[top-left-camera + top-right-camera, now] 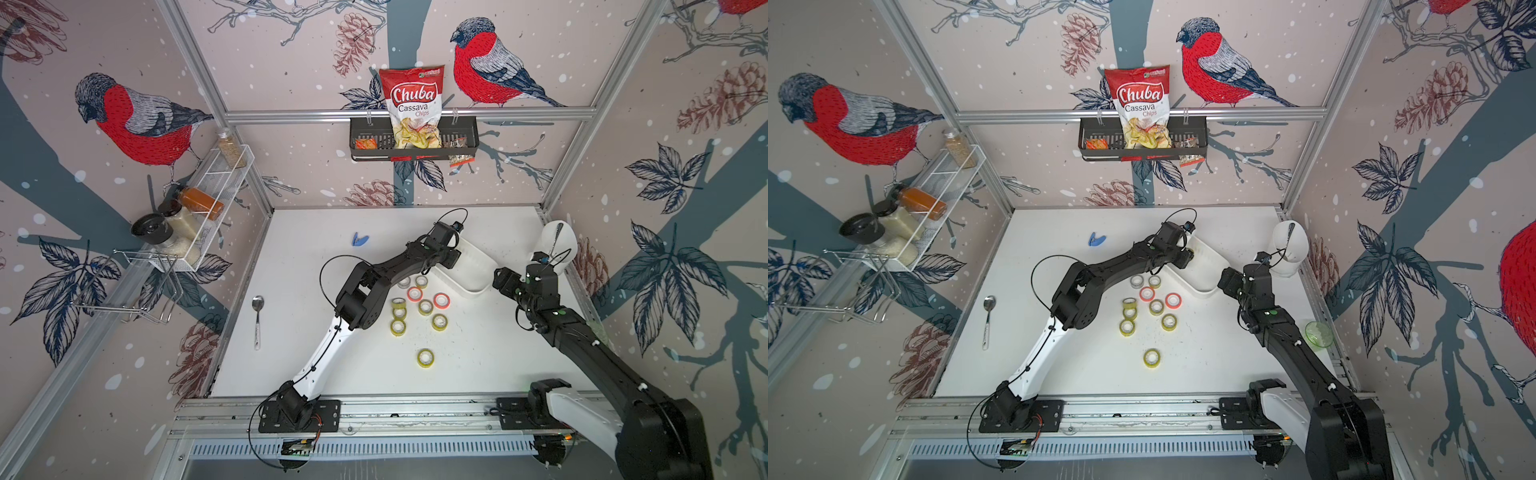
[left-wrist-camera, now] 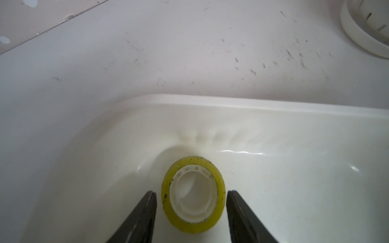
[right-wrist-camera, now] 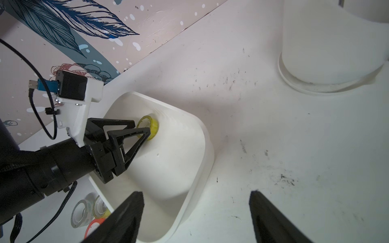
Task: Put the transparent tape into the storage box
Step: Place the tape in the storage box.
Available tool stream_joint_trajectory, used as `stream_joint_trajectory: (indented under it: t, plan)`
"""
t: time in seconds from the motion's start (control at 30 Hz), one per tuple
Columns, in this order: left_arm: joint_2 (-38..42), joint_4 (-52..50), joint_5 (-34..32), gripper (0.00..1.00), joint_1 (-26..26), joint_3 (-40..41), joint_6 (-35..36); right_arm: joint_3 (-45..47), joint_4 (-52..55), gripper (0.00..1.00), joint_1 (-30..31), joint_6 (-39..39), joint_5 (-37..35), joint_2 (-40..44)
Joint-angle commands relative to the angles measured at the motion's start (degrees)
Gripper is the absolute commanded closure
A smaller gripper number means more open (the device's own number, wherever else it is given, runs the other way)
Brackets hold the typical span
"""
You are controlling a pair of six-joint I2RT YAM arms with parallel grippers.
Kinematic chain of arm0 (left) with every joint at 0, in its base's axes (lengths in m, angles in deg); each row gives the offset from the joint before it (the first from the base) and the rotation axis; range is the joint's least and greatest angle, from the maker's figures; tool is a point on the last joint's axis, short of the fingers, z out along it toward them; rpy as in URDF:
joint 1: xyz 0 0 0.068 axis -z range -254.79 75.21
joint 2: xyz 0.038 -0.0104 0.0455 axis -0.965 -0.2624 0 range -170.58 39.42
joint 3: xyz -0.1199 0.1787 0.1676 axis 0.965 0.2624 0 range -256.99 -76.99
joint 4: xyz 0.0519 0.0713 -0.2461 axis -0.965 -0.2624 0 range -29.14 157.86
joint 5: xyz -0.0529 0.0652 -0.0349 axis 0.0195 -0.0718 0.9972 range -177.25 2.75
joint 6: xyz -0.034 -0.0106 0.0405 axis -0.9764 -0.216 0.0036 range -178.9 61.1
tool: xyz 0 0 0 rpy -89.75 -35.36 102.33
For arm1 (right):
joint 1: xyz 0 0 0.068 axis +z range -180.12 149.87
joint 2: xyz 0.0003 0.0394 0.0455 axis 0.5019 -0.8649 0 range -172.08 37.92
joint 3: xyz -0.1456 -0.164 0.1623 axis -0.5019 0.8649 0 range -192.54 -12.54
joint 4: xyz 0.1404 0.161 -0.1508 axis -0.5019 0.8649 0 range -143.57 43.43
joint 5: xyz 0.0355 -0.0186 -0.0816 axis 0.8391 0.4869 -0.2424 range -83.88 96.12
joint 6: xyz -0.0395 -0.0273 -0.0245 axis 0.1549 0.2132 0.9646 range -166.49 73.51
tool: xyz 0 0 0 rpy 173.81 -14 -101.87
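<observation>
A yellowish transparent tape roll (image 2: pixel 193 194) lies inside the white storage box (image 2: pixel 231 103), close to its rounded end wall. My left gripper (image 2: pixel 192 191) reaches into the box with its jaws on either side of the roll. A small gap shows on each side, so it is open and not holding the roll. The right wrist view shows the same roll (image 3: pixel 150 126) just past the left fingertips (image 3: pixel 147 132). My right gripper (image 3: pixel 196 193) hovers open and empty beside the box's other end (image 3: pixel 202 147). Both top views show the box (image 1: pixel 478 270) (image 1: pixel 1204 266) at the back right of the table.
Several more tape rolls (image 1: pixel 419 307), yellowish, orange and clear, lie grouped beside the box, and one lone roll (image 1: pixel 425 358) lies nearer the front. A tall white holder (image 1: pixel 559 245) stands at the far right. A spoon (image 1: pixel 257 320) and a blue clip (image 1: pixel 360 240) lie on the left.
</observation>
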Motion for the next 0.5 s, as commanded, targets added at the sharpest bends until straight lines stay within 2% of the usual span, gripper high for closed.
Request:
stream_joint_trajectory:
  t: [0.0, 0.17, 0.3, 0.47]
  plan:
    - [-0.2, -0.8, 1.1, 0.39, -0.4, -0.9, -0.4, 0.1, -0.9, 0.16, -0.1, -0.6, 0.3, -0.1]
    - [0.2, -1.9, 1.5, 0.36, -0.5, -1.8, -0.5, 0.2, -0.9, 0.16, -0.4, -0.7, 0.3, 0.0]
    - [3.4, -2.3, 3.0, 0.36, -0.5, -0.6, -1.6, 0.2, -0.9, 0.16, -0.6, -1.3, 0.3, -0.6]
    - [12.8, 1.2, 4.4, 0.36, -0.5, 8.4, -3.7, -1.2, 1.3, 0.22, -0.7, -2.6, 0.9, -3.4]
